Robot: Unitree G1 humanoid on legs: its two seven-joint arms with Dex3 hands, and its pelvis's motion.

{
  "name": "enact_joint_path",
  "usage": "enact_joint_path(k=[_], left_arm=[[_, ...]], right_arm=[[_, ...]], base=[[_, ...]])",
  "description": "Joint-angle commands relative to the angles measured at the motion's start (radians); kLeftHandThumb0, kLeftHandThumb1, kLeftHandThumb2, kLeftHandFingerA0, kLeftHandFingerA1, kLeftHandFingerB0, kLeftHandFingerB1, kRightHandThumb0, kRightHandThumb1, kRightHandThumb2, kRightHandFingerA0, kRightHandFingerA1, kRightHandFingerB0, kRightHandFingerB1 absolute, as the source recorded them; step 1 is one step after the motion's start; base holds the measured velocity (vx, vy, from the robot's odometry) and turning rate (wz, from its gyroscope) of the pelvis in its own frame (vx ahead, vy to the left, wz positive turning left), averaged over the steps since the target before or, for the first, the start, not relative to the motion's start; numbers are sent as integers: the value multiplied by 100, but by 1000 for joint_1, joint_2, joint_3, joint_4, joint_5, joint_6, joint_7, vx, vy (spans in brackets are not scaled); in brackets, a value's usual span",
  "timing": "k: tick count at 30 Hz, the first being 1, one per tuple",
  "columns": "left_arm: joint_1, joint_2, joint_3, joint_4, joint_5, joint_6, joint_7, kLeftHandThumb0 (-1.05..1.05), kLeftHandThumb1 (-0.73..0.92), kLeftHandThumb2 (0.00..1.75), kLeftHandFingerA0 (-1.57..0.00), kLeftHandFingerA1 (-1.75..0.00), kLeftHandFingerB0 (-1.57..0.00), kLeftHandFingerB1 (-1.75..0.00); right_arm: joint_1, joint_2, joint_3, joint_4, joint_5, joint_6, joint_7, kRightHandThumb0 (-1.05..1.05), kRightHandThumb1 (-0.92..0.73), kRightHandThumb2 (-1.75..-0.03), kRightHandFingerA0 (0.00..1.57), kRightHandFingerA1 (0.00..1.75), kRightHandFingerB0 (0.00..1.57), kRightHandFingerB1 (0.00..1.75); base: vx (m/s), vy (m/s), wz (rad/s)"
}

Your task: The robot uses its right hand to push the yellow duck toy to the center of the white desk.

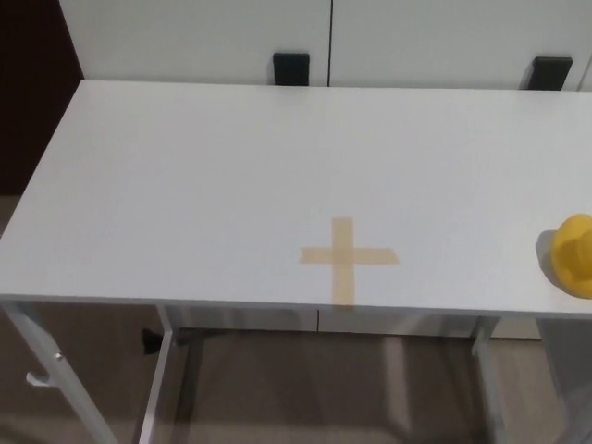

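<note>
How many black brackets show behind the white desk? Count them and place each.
2. One black bracket sits behind the white desk near mid-edge; the other at far right. More may be hidden.

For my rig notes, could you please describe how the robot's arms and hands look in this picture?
Neither arm nor hand is in view, so their look cannot be described. The white desk, its tan tape cross and the yellow duck toy show.

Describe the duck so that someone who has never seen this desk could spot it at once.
Start at the white desk that fills the head view, and find the tan tape cross near its front edge. Go from the cross to the robot's right, to the far end of the desk, where the duck sits cut off by the picture's edge. It is the only bright yellow, rounded thing on the desk.
</note>
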Motion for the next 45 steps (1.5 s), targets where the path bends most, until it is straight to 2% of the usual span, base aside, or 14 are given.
enact_joint_path(k=[1, 5, 7, 9, 19, 20, 26, 27, 28, 31, 33, 35, 36, 45], left_arm=[[3, -1, 6, 0, 2, -38, 22, -13, 69, 61, -88, -60, -84, -53], [1, -1, 3, 1, 8, -48, 32, -11, 68, 65, -89, -65, -86, -56], [-1, -4, 6, 1, 4, -48, 33, -10, 68, 66, -89, -66, -88, -57], [2, -8, 5, -1, 5, -45, 37, -11, 69, 65, -87, -59, -86, -55], [1, -22, -2, 1, 5, -44, 39, -13, 68, 63, -89, -64, -85, -54], [2, -23, 1, 0, 3, -45, 39, -12, 69, 65, -88, -62, -83, -55], [-5, -24, -8, -1, 13, -43, 40, -14, 69, 63, -88, -62, -83, -53], [-6, -23, -10, -2, 14, -43, 37, -13, 70, 68, -87, -63, -84, -55], [-8, -24, -9, -2, 13, -44, 37, -11, 69, 69, -87, -63, -85, -57], [-12, -28, -11, -2, 14, -41, 42, -12, 69, 67, -89, -63, -85, -56], [-12, -29, -13, -2, 15, -40, 44, -12, 68, 68, -89, -65, -85, -57], [-12, -29, -7, -2, 8, -41, 38, -12, 68, 67, -88, -63, -85, -56], [-12, -29, -7, -2, 8, -42, 37, -13, 69, 67, -87, -61, -84, -55], [-11, -28, -18, -3, 15, -46, 44, -13, 69, 68, -89, -63, -85, -56]], right_arm=[[-97, -5, 33, -137, 42, -6, 96, -105, -83, -130, 4, 68, 3, 48], [-105, 17, 51, -272, 68, 81, 132, -91, -90, -87, 0, 46, 6, 35], [-102, 19, 54, -300, 73, 96, 145, -85, -84, -124, 0, 43, 12, 30], [-98, 24, 68, -325, 75, 102, 174, -83, -92, -87, 4, 30, 5, 26], [-124, 63, 177, -298, 32, 110, 226, -85, -80, -120, 7, 44, 7, 37], [-130, 74, 187, -287, 30, 109, 220, -88, -92, -78, 11, 34, 11, 29], [-146, 117, 223, -244, 22, 92, 215, -93, -84, -124, 1, 42, 14, 39], [-149, 131, 230, -236, 23, 88, 222, -91, -92, -77, 8, 37, 14, 32], [-145, 144, 239, -234, 23, 76, 231, -84, -78, -121, 3, 47, 0, 39], [-140, 165, 258, -233, 11, 64, 228, -37, -45, -111, 0, 51, 0, 49], [-141, 170, 266, -231, 8, 71, 222, -97, -90, -81, 13, 38, 10, 32], [-136, 182, 272, -233, 10, 80, 225, -95, -92, -77, 13, 36, 10, 31], [-133, 190, 275, -233, 8, 81, 221, -37, -46, -111, 0, 50, 0, 49], [-107, 227, 308, -210, -24, 74, 188, -90, -92, -79, 19, 40, 16, 35]], base=[[0, 0, 0], [0, 0, 0], [0, 0, 0], [0, 0, 0], [0, 0, 0], [0, 0, 0], [0, 0, 0], [0, 0, 0], [0, 0, 0], [0, 0, 0], [0, 0, 0], [0, 0, 0], [0, 0, 0], [0, 0, 0]])
